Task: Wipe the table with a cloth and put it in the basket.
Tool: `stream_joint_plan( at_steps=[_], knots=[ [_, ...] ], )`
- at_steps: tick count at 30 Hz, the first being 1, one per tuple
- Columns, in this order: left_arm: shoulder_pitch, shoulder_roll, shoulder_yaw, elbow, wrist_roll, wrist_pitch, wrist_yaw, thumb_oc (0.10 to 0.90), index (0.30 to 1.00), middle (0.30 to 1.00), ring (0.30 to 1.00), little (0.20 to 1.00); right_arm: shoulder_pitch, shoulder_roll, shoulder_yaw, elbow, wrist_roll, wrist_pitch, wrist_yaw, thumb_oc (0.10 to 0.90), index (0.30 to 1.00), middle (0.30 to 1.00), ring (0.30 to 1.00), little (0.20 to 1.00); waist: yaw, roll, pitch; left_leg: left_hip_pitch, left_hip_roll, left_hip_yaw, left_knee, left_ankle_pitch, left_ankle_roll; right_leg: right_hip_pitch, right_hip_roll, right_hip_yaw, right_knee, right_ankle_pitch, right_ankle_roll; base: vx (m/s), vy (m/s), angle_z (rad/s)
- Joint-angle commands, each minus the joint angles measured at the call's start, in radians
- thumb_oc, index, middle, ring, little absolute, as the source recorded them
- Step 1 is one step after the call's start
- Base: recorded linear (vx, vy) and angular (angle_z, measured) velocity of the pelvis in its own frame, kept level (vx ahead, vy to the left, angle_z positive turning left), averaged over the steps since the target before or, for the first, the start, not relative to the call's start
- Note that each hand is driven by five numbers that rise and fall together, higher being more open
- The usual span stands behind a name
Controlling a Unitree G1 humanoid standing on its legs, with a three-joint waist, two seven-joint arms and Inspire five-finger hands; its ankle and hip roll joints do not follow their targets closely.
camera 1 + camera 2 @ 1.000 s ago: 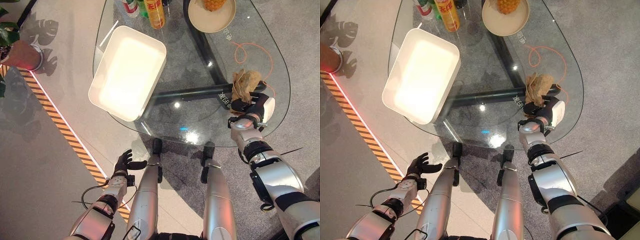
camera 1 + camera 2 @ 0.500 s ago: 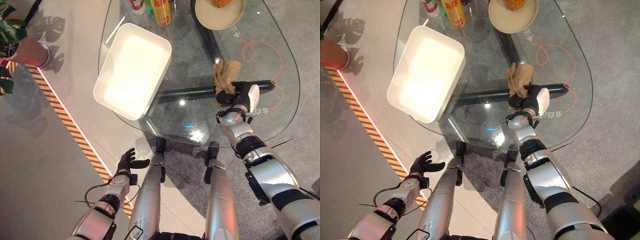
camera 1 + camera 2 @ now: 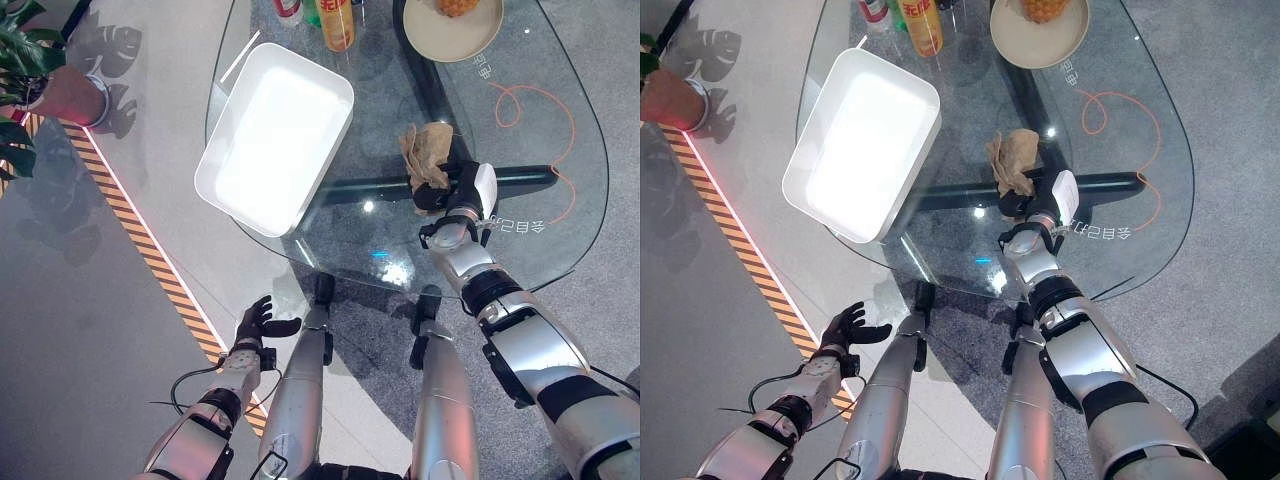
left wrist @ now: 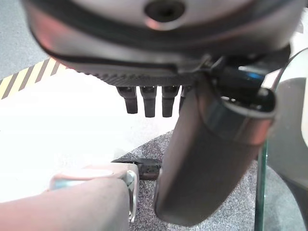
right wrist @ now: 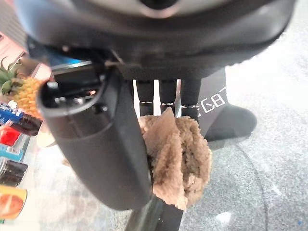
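silver-grey arms, dark hands, white thumb cover

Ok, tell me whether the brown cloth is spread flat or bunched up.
Bunched up. The brown cloth is a crumpled wad gripped in the right hand on the glass table, not laid flat.

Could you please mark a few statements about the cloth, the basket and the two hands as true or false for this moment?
1. The right hand is shut on the brown cloth on the glass table. True.
2. The cloth already lies in the white basket. False: the basket holds nothing; the cloth is on the glass beside it.
3. The left hand rests on the table. False: it hangs open, low, off the table's edge.
4. A plate with a pineapple stands at the far side. True.
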State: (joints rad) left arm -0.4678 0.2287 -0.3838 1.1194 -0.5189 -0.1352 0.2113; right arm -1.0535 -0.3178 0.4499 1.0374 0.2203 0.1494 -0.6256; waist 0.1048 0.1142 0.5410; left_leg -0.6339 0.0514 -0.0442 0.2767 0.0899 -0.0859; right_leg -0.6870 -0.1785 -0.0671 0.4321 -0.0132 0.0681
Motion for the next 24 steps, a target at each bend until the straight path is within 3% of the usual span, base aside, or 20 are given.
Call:
stream_joint_plan(
  at_steps=[1,24],
  knots=[
    [0.027,0.003,-0.023,-0.005,-0.020,-0.004,0.045,0.800,0.900,0.900,0.900,0.900,-0.095,0.035,0.071,-0.088,-0.081,-0.033,0.087,0.100,0.300,0.300,0.300,0.200,0.011,0.020,-0.021,-0.022,-0.077,0.039,0.048,-0.036,0.078,0.021,0.013,-0.072,-0.059,0.036,-0.051,0.00,0.000,0.00],
    [0.013,0.007,-0.017,-0.035,-0.005,0.020,0.061,0.800,0.900,0.900,0.900,0.900,-0.007,0.114,0.211,-0.177,-0.204,-0.059,0.382,0.100,0.300,0.300,0.300,0.200,0.010,0.008,-0.021,-0.043,-0.079,0.035,0.052,-0.027,0.075,0.005,0.010,-0.076,-0.061,0.042,-0.050,0.00,0.000,0.00]
  ],
)
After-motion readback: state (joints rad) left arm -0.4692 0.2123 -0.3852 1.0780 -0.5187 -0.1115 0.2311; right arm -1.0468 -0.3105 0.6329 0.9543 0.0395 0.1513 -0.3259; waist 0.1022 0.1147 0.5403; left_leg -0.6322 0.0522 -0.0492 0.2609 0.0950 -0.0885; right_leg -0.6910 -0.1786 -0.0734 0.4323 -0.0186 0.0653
